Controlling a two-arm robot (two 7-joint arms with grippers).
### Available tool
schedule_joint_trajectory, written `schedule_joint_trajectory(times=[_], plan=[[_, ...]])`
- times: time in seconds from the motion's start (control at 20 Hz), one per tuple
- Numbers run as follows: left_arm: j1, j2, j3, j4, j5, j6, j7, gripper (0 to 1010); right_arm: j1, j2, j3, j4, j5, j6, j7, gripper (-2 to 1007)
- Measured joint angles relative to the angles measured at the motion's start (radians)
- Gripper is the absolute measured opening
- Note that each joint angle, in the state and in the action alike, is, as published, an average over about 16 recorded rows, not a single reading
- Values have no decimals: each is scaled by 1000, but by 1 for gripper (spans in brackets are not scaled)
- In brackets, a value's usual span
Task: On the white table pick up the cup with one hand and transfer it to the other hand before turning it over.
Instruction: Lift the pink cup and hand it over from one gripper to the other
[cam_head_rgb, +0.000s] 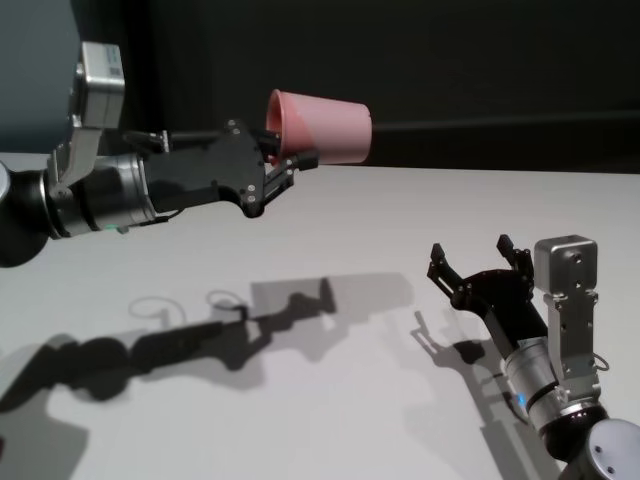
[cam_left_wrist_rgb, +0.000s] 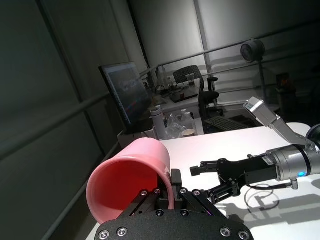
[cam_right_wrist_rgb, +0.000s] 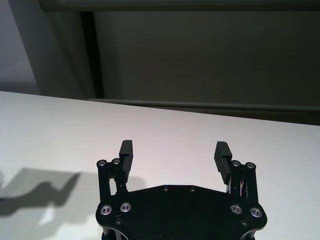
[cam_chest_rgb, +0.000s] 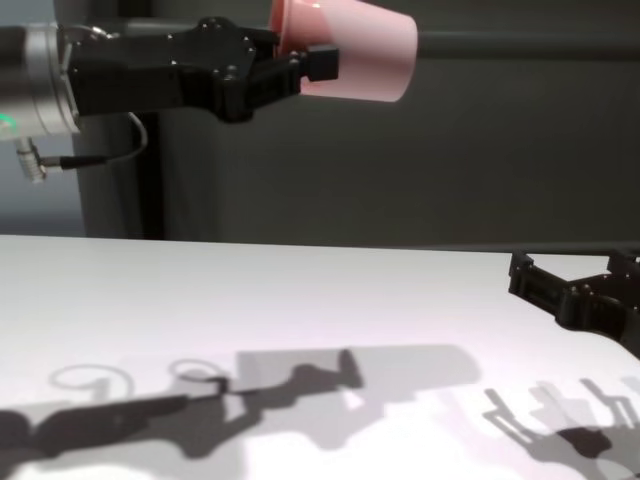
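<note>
My left gripper (cam_head_rgb: 295, 160) is shut on the rim of the salmon-pink cup (cam_head_rgb: 325, 126) and holds it high above the white table (cam_head_rgb: 380, 210), lying sideways with its base pointing right. The cup also shows in the left wrist view (cam_left_wrist_rgb: 131, 177) and the chest view (cam_chest_rgb: 360, 55), where the left gripper (cam_chest_rgb: 315, 65) pinches its wall. My right gripper (cam_head_rgb: 478, 262) is open and empty, low over the table at the right. In the right wrist view its fingers (cam_right_wrist_rgb: 126, 152) stand wide apart. It also shows in the left wrist view (cam_left_wrist_rgb: 210, 177).
The arms cast dark shadows (cam_head_rgb: 200, 335) on the tabletop. A dark wall (cam_head_rgb: 480, 60) runs behind the table's far edge.
</note>
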Motion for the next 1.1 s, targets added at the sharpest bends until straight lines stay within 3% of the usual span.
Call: schedule_joint_trajectory(times=[0.25, 0.5, 1.1], plan=[[42, -20, -24, -15, -45, 3, 2, 48, 0, 0, 0, 0, 0, 0, 0, 1003], [64, -33, -32, -21, -61, 6, -7, 48, 0, 0, 0, 0, 0, 0, 0, 1003], [60, -48, -24, 3, -79, 20, -66, 48, 0, 0, 0, 0, 0, 0, 0, 1002]])
